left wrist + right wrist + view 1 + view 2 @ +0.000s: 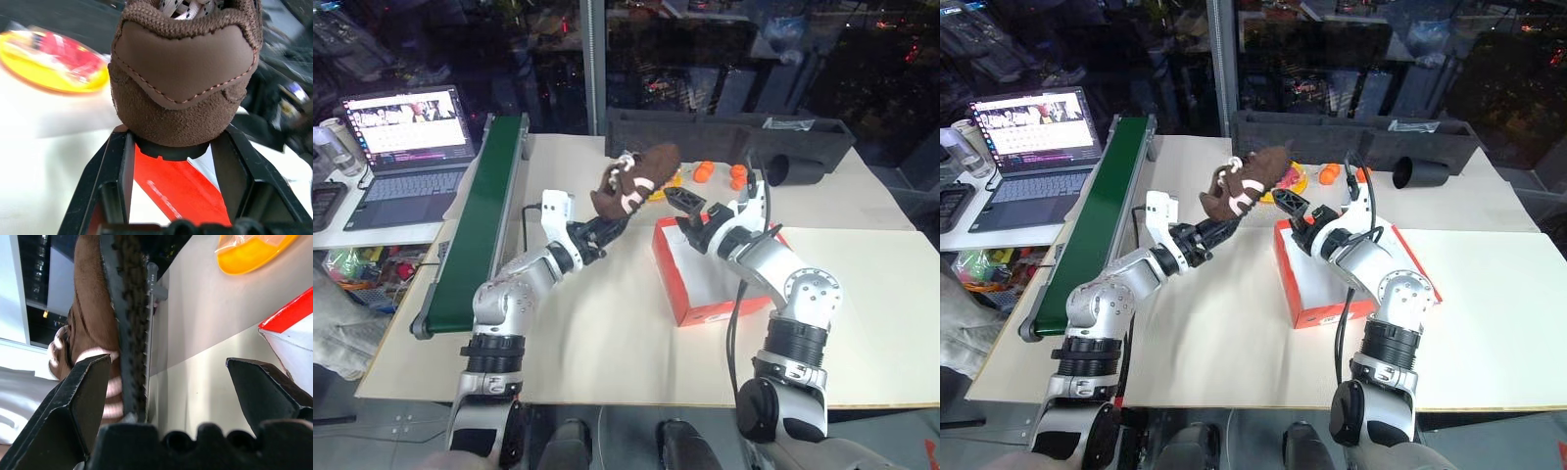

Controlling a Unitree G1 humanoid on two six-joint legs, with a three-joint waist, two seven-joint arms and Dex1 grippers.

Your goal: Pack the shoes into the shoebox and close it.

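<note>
Shoe: brown shoe (634,180) held in the air, left of the open shoebox (705,275).
Feel: I judge it light, with a soft suede upper and a stiffer heel and sole.
Hold: my left gripper (171,147) clamps its heel.
Free tool: my right gripper (683,211) gapes empty over the box.
</note>
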